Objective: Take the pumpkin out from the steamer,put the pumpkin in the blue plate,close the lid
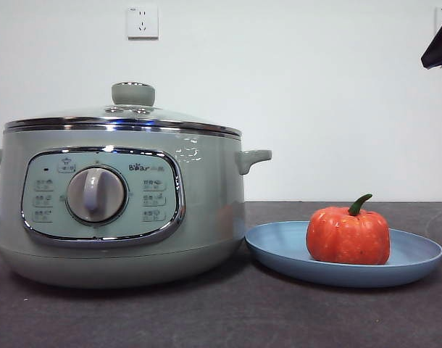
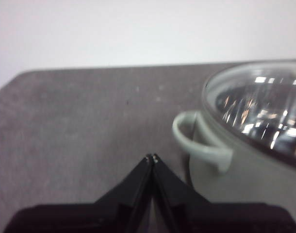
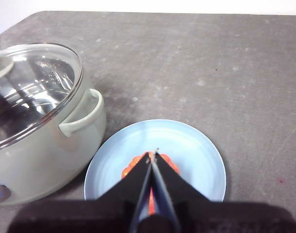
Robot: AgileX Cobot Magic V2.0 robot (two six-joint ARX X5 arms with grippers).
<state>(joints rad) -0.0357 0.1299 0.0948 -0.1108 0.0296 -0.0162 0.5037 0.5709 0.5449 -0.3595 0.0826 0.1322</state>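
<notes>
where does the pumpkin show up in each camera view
Front view: the pumpkin sits on the blue plate, beside the steamer.
Left wrist view: not in it; only the steamer's side and handle show.
Right wrist view: on the plate, mostly hidden behind the right gripper, whose jaws are shut.
Shared landmark: the steamer's glass lid.

Even light; left wrist perhaps defocused.

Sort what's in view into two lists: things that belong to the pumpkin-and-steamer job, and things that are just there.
Job:
pumpkin, sitting on the blue plate
steamer
lid, on the steamer
left gripper, shut, beside the steamer
right gripper, shut, above the pumpkin

Just there:
wall socket
table
</notes>
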